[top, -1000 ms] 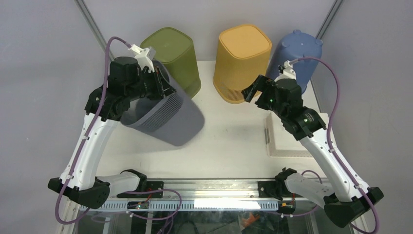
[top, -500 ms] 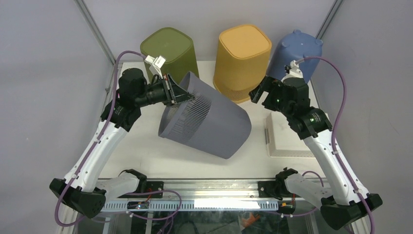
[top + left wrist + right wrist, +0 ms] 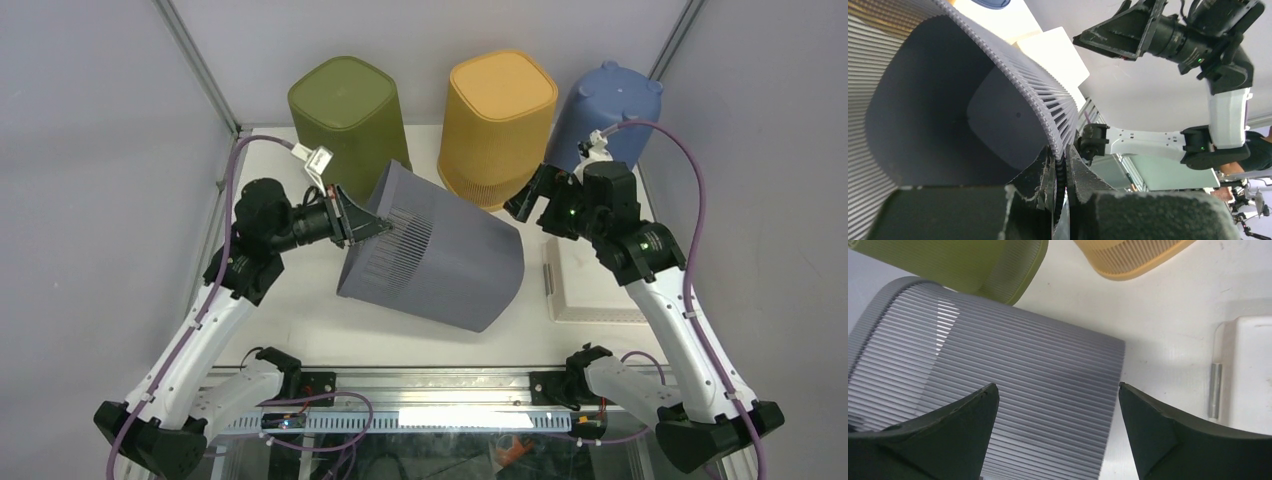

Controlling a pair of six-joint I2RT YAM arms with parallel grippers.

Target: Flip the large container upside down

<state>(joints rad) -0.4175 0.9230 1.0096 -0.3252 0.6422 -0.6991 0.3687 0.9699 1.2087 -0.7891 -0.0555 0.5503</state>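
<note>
The large container [image 3: 440, 260] is a grey ribbed bin, tipped on its side at the table's middle, mouth to the left and base to the right. My left gripper [image 3: 365, 222] is shut on its rim; in the left wrist view the fingers [image 3: 1060, 155] pinch the rim edge beside the container's dark inside [image 3: 948, 100]. My right gripper [image 3: 522, 197] hangs open above the base end. The right wrist view shows its wide-apart fingers [image 3: 1057, 385] over the ribbed wall [image 3: 1023, 370], not touching it.
Three bins stand upside down along the back: green [image 3: 350, 110], yellow [image 3: 497, 115] and blue [image 3: 612, 110]. A white tray [image 3: 590, 290] lies on the right of the table, close to the container's base. Frame posts rise at the back corners.
The left arm has swung the grey container from the left to the middle and tipped it further over, base now pointing right. The right gripper has shifted slightly to the front.
</note>
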